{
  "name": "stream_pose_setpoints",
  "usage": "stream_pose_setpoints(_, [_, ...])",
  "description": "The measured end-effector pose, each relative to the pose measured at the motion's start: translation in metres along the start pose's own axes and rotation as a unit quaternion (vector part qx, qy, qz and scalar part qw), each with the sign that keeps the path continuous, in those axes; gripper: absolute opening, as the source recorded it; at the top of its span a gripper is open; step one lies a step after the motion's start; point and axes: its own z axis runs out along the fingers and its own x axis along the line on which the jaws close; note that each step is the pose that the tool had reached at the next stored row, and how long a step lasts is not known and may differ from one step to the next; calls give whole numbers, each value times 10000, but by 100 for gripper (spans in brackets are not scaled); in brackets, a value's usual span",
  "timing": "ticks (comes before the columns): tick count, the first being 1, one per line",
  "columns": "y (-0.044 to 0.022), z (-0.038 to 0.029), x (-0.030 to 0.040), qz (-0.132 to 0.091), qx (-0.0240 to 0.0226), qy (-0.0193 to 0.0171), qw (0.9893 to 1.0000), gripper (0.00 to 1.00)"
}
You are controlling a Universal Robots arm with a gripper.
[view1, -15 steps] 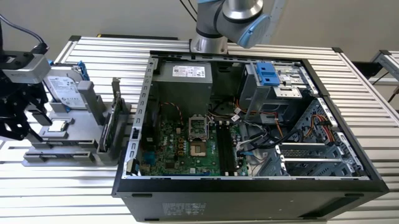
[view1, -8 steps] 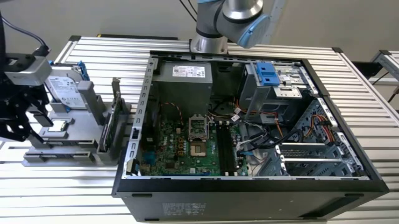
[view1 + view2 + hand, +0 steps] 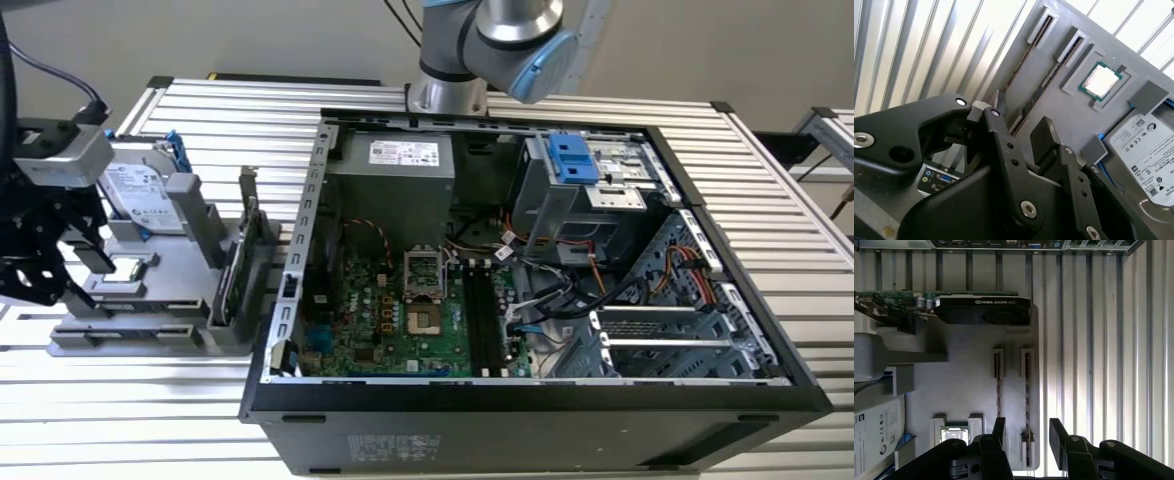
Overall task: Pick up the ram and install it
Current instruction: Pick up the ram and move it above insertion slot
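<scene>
Two memory sticks stand on edge in parallel slots of the grey holder (image 3: 969, 385), which lies on the slatted aluminium bench (image 3: 1094, 365) beside the open computer case (image 3: 534, 250). The fingers (image 3: 1056, 432) are spread wide and hold nothing. In the first wrist view they straddle one end of the ram (image 3: 1027, 390), the stick nearer the holder's edge, with a gap on either side of it. The other memory stick (image 3: 998, 390) runs just beside it, in line with one finger. In the second wrist view the fingers (image 3: 1044, 135) hang over the near ends of the two slots. A processor (image 3: 955, 432) sits in its own recess of the holder, a hard drive (image 3: 874, 435) lies next to that, and a graphics card (image 3: 981, 309) stands upright at the end of the holder away from the fingers. In the exterior view the holder is toward the exterior view's left of the case, whose motherboard (image 3: 400, 310) shows black memory slots (image 3: 483, 320)
</scene>
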Motion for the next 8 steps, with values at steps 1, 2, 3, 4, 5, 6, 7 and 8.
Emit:
stream_pose_setpoints(1, [0,1,0,0,0,0,10000,100])
stream_pose_setpoints(2, [0,3,0,0,0,1,10000,100])
stream_pose_setpoints(3, [0,5,0,0,-1,1,10000,100])
stream_pose_setpoints(4, [0,7,0,0,-1,1,10000,100])
stream_pose_setpoints(5, [1,8,0,0,-1,1,10000,100])
stream_pose_setpoints(6, [4,11,1,0,-1,2,10000,100])
stream_pose_setpoints(7, [7,13,0,0,-1,2,10000,100])
stream_pose_setpoints(8, [12,13,0,-1,-1,1,10000,100])
